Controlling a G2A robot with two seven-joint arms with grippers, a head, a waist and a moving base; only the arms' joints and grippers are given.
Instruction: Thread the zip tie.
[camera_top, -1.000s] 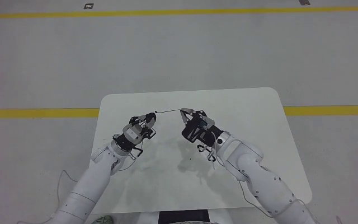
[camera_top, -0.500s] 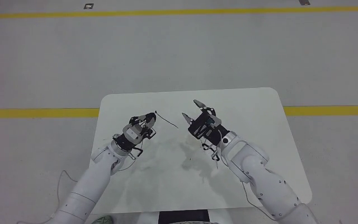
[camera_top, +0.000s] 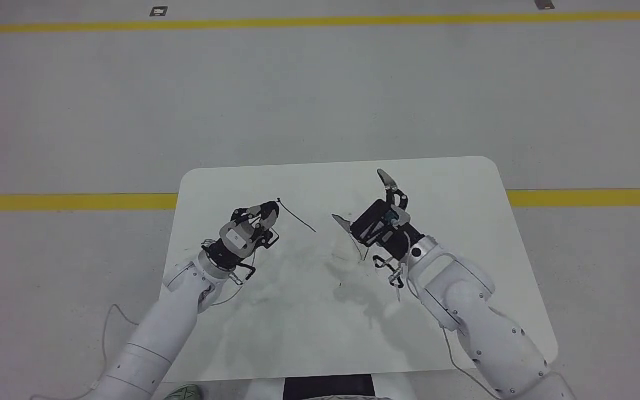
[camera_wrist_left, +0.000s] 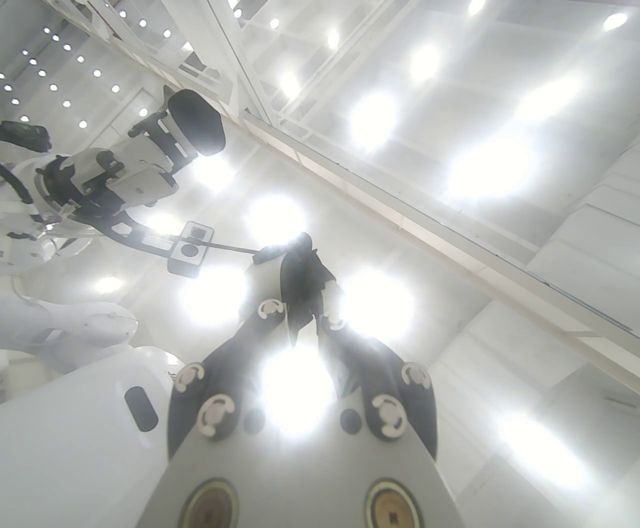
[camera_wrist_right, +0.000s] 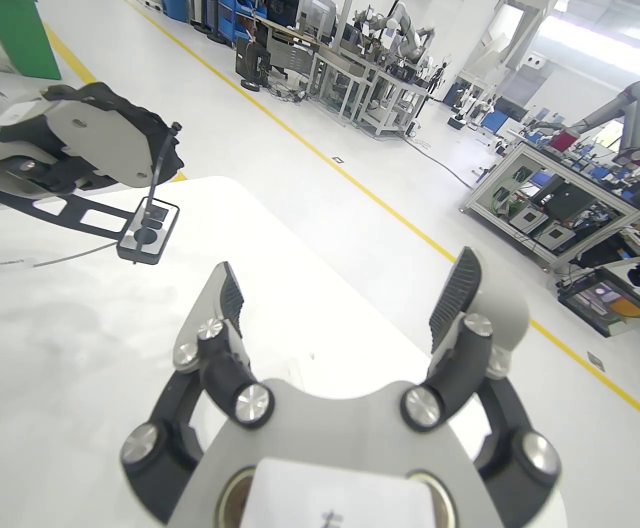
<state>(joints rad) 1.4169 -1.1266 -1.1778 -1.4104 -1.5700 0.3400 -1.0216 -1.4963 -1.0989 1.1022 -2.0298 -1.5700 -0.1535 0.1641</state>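
A thin black zip tie (camera_top: 297, 215) sticks out from my left gripper (camera_top: 266, 214), which is shut on one end of it above the left half of the white table (camera_top: 450, 180). The free end slants toward the table's middle. In the left wrist view the fingers (camera_wrist_left: 300, 260) pinch the zip tie (camera_wrist_left: 235, 247). My right gripper (camera_top: 363, 200) hovers open to the right of the tie's free end, apart from it. In the right wrist view the right gripper (camera_wrist_right: 345, 280) holds nothing, and the zip tie (camera_wrist_right: 157, 165) hangs from the left gripper (camera_wrist_right: 100, 145) beyond it.
The table's far edge (camera_wrist_right: 310, 260) runs close beyond the right gripper. A yellow floor line (camera_top: 80, 201) passes behind the table. Workbenches (camera_wrist_right: 380, 85) stand far off in the room.
My right gripper has let go of the zip tie's free end, opened wide and drawn away to the right. The freed end has swung toward the table's middle. The left gripper has stayed put.
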